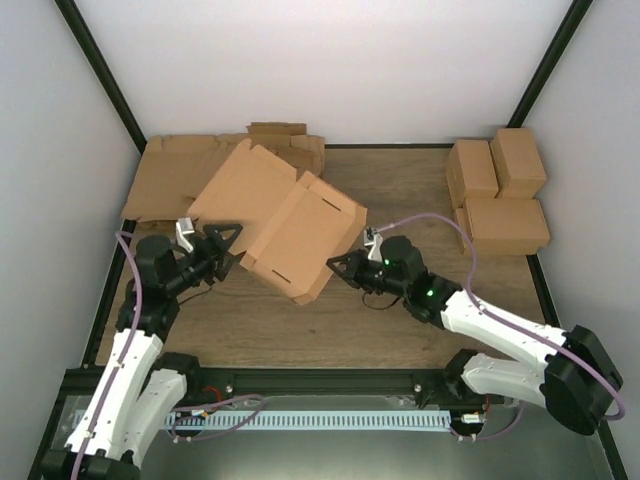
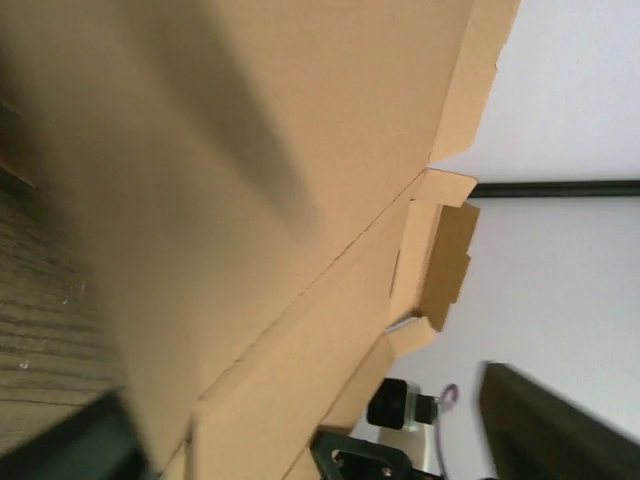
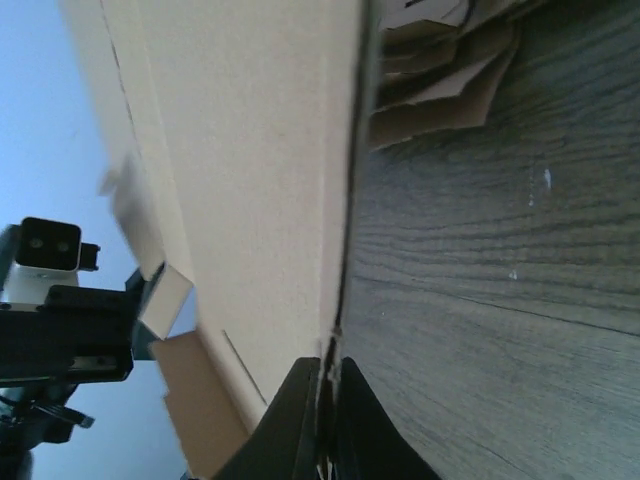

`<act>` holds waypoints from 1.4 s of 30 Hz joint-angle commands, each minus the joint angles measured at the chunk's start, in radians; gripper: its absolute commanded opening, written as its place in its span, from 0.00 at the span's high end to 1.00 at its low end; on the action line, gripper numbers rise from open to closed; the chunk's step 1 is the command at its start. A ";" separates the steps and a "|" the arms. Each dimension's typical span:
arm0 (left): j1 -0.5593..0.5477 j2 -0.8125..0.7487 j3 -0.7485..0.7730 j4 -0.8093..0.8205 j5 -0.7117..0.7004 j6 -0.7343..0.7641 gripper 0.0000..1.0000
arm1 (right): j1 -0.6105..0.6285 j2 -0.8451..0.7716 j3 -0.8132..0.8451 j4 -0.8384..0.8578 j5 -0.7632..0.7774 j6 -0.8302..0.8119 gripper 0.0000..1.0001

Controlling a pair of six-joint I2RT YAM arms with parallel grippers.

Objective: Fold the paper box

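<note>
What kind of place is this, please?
Probably a robot test cell: a wooden table enclosed by white walls on a black frame, flat cardboard sheets far left, finished brown boxes far right.

text: none legible | labels: none legible | numbers: none legible

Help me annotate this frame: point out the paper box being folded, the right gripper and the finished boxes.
paper box [image 1: 245, 195]: top view, on its broad far panel.
right gripper [image 3: 327, 375]: right wrist view, between its shut fingertips.
finished boxes [image 1: 507, 225]: top view, top of nearest box.
</note>
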 commanded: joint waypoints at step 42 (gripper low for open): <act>-0.037 0.540 0.358 -0.168 0.023 0.825 0.00 | -0.032 0.498 0.764 -1.130 0.516 -1.117 0.99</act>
